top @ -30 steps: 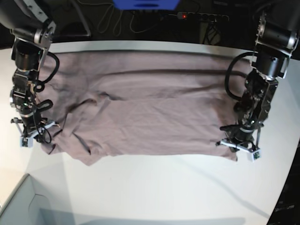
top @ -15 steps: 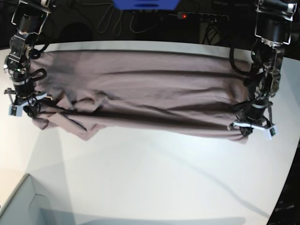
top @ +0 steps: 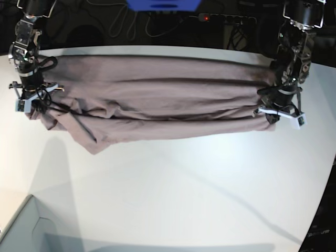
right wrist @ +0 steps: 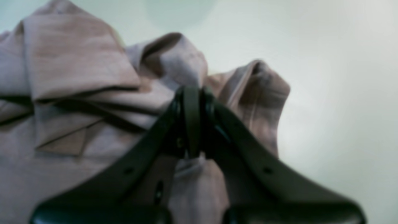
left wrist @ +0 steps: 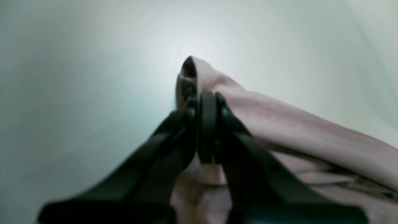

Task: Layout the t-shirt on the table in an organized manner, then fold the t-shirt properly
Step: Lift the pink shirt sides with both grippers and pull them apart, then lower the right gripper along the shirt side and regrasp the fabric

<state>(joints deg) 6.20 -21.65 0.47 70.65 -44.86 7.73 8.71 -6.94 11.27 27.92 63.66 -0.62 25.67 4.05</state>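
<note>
Seen from the base view, left to right: pale grey-green box corner (top: pixel 21 226) at the bottom left. Right gripper (top: pixel 30 101) at the left end of the cloth, jaws pressed fully together on a bunched fold of the t-shirt (top: pixel 157 105); confirmed close up by the right wrist view, right gripper (right wrist: pixel 192 124) pinching gathered folds of t-shirt (right wrist: pixel 77 77) between its black fingers (right wrist: pixel 146 155).

T-shirt stretched as a long band between the two arms across the far half of the table (top: pixel 173 199), marked by lengthwise folds, sagging lower at the left end where a loose flap reached down toward the tabletop. Whether the middle touched the surface could not be told.

Behind the table, a blue object (top: pixel 163 4) at the top edge and a dark power strip (top: pixel 226 19) with a small red light.

Left gripper (top: pixel 281 111) at the right end, likewise clamped tight on the cloth; in the left wrist view, left gripper (left wrist: pixel 206 121) nipping a small looped corner of t-shirt (left wrist: pixel 295 130) above the white table (left wrist: pixel 77 77).

No brand, label or legible writing found anywhere; both wrist views blurred.
</note>
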